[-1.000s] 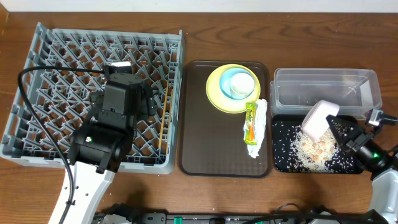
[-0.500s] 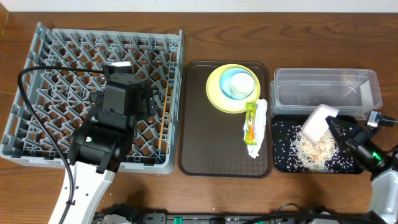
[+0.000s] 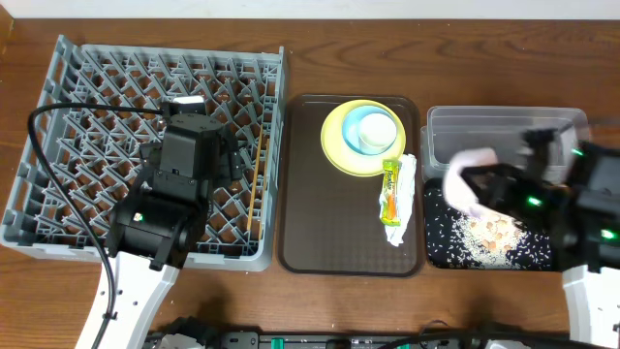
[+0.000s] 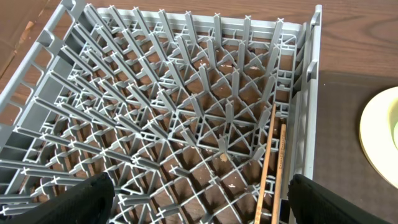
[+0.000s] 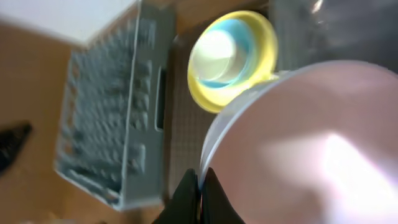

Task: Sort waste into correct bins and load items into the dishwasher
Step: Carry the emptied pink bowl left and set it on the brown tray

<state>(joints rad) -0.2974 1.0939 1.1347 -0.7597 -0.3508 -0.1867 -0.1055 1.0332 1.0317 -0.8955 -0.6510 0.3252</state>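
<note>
My right gripper [image 5: 200, 186] is clenched on the rim of the white bowl [image 3: 463, 180], fingers pinching the edge from below in the wrist view. That arm reaches in from the bench's right edge with the wrist turned leftward. It carries the bowl above the left part of the black tray [image 3: 436, 247], near the clear tub [image 3: 504, 118]; the overhead view is too blurred to tell the bowl's tilt. Rice scraps [image 3: 489, 233] lie in the black tray.

My left arm rises from the bench's near edge and leans over the dish rack [image 3: 58, 107] at the left end. My left gripper [image 4: 199, 205] points down, spread wide and holding nothing. Two chopsticks [image 4: 270, 168] lie in the rack beside its right wall.

On the brown tray [image 3: 329, 233] mid-bench sit the yellow plate [image 3: 334, 150] with the light blue bowl [image 3: 373, 118] on it, and the sachet [image 3: 389, 189] on the napkin [image 3: 405, 174]
</note>
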